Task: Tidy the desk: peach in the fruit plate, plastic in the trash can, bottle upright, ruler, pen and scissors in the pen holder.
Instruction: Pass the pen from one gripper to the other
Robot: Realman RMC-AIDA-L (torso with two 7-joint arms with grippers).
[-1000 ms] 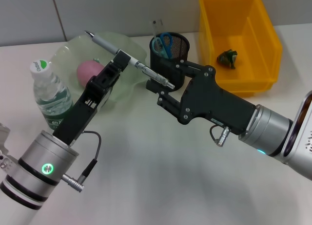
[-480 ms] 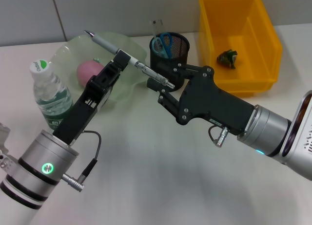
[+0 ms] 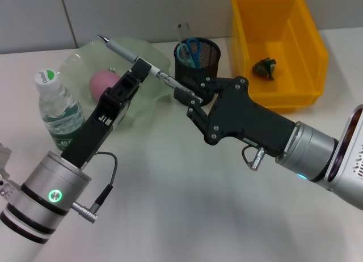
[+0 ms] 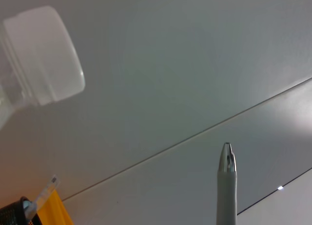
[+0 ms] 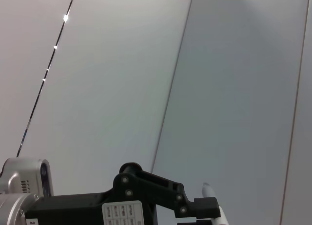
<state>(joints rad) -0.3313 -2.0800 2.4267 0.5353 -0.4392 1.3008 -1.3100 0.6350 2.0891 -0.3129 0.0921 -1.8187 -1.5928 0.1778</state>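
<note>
Left gripper [image 3: 138,76] clamped shut, right gripper [image 3: 190,100] pinched closed alongside.

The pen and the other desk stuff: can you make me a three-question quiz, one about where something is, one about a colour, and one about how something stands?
1. Where is the peach?
A. in the fruit plate
B. in the yellow bin
C. on the bare desk

2. What colour are the scissors' handles in the pen holder?
A. red
B. blue
C. yellow

3. How is the bottle standing?
A. lying on its side
B. upside down
C. upright

Answers:
1. A, the pink peach lies inside the pale green plate.
2. B, blue loops stick up out of the black mesh holder.
3. C, its cap points up, beside the left gripper, which holds the pen while the right gripper meets the pen's other end.
</note>
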